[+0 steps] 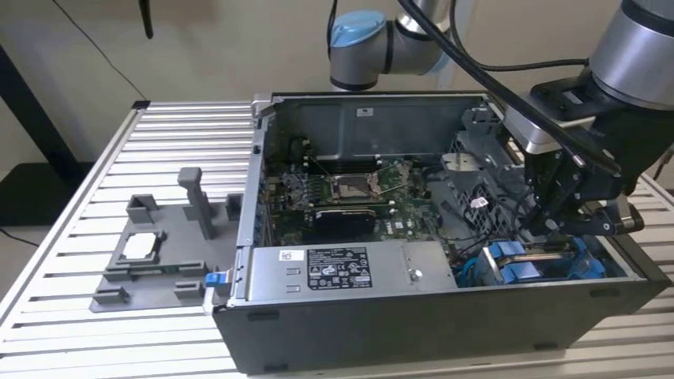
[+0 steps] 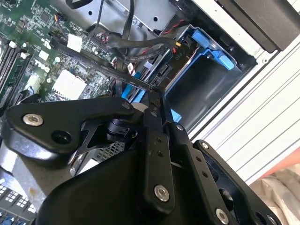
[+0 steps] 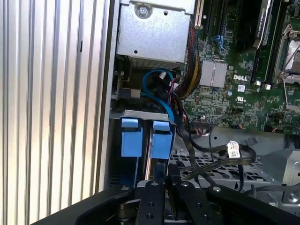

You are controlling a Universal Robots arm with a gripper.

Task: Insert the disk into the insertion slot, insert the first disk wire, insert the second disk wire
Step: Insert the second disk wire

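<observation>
Black and bulky, the gripper [image 1: 563, 225] hung inside the open computer case [image 1: 443, 316], at about four o'clock from the motherboard [image 1: 348, 193] in the exterior view. Its fingers [image 3: 157, 197] were drawn close together in the first wrist view, pinched on a black disk wire by the disk [image 3: 161, 140], whose blue carrier tab stood just beside a second blue-tabbed carrier [image 3: 130, 137]. Both sat upright in the insertion slot [image 1: 542, 264], the grey cage at the case's corner, at three o'clock from the silver power-supply box [image 1: 337, 272] in the exterior view. Black cables [image 3: 220, 164] trailed loosely over the perforated metal near the cage, one bearing a white label [image 3: 233, 150]. A blue cable [image 3: 157, 91] curled between the cage and the power-supply box. Outside the case, at nine o'clock, a grey fixture [image 1: 158, 253] rested on the slatted table [image 1: 63, 260].
</observation>
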